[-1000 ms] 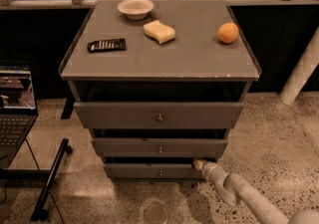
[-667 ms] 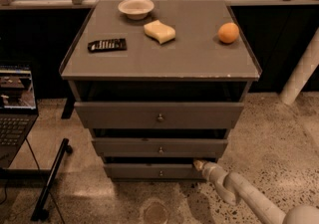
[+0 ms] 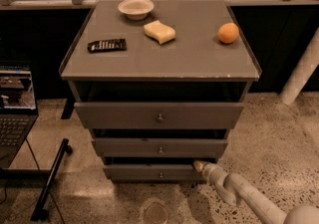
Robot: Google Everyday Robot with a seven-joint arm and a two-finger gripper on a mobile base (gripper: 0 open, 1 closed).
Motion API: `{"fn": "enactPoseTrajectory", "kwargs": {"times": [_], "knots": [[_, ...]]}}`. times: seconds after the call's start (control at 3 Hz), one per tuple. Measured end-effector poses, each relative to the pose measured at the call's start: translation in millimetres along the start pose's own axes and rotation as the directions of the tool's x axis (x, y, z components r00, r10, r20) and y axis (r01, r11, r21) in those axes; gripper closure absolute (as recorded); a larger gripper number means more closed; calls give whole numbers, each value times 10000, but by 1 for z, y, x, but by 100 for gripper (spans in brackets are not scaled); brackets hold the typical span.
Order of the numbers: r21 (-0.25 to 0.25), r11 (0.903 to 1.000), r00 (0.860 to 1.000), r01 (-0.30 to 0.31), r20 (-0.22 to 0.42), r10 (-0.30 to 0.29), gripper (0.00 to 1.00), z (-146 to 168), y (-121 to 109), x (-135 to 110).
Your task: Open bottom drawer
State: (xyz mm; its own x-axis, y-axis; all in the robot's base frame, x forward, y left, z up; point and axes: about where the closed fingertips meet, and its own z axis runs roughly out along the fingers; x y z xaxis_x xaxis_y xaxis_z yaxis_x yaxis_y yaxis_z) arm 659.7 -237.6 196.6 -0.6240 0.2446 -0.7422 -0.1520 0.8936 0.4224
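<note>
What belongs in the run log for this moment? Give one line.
task: open bottom drawer | pincer: at drawer front's upper right corner | knob: not gripped

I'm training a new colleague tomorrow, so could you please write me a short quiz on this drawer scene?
1. True or false: the gripper is at the bottom drawer's knob.
2. What lies furthest right on the cabinet? A bowl; B sponge; C orange.
3. Fill in: left of the cabinet sits an open ___.

Key: 1 false, it is at the drawer's right end, by the top edge, away from the knob. 2 C. 3 laptop.
</note>
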Motion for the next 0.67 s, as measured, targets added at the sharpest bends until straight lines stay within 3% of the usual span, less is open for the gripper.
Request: {"fn": "enactPoseTrajectory", "kwargs": {"times": [0.33, 0.67], "knots": [[-469, 9987, 9974, -199, -708, 166, 100, -7, 15, 8], [-512, 9980, 9932, -367, -1127, 308, 100, -17, 13, 16]]}}
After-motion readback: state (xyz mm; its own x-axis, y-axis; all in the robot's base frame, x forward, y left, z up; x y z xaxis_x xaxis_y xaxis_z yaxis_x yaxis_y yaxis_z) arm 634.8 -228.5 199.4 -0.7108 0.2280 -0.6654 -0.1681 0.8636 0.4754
